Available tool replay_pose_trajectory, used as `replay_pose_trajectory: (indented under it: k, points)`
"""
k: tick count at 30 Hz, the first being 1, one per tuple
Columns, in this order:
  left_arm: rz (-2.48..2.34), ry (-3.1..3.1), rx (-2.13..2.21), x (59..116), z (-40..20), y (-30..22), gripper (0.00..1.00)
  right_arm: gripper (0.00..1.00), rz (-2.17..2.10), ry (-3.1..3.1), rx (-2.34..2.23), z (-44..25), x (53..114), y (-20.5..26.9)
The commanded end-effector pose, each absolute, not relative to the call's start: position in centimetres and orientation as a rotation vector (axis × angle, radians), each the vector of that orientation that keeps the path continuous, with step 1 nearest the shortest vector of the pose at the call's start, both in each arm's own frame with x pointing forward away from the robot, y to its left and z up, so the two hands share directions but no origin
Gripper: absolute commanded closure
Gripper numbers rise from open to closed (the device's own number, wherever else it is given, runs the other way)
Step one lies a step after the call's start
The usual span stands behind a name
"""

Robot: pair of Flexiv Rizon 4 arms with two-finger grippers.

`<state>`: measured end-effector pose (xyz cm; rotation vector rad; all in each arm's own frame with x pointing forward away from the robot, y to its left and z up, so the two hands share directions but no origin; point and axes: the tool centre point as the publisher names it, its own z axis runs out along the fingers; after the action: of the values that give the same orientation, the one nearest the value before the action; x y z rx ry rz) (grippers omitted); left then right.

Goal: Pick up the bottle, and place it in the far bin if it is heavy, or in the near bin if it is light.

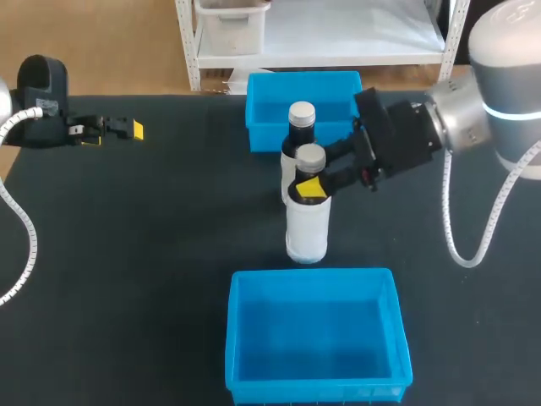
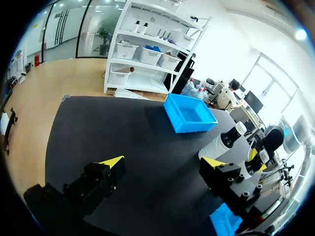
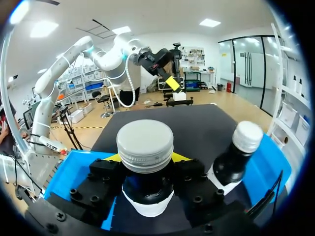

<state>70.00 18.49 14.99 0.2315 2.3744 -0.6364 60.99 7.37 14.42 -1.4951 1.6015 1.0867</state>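
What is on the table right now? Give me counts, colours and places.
grey-capped bottle: one, white body, mid-table between the bins, held at the neck.
white-capped bottle: one, white body with dark neck, close behind the held one, in front of the far bin.
far bin: one, blue, at the table's back edge.
near bin: one, blue, at the front edge.
table: one, black.
left gripper: one, open, nothing between its fingers, over the table's left side.
right gripper: one, shut on the grey-capped bottle.
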Motion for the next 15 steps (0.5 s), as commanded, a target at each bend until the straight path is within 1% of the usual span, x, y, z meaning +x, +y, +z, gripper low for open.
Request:
replay_pose_trajectory:
  k: [1,15]
  points:
    - [-0.636,2.374,0.231,70.0,15.0,18.5,0.00,1.00,1.066,1.611,-1.484,15.5,61.0,6.0]
    - [-0.636,2.374,0.231,70.0,15.0,18.5,0.00,1.00,0.943,1.699,-1.388,16.8,63.8,-1.2]
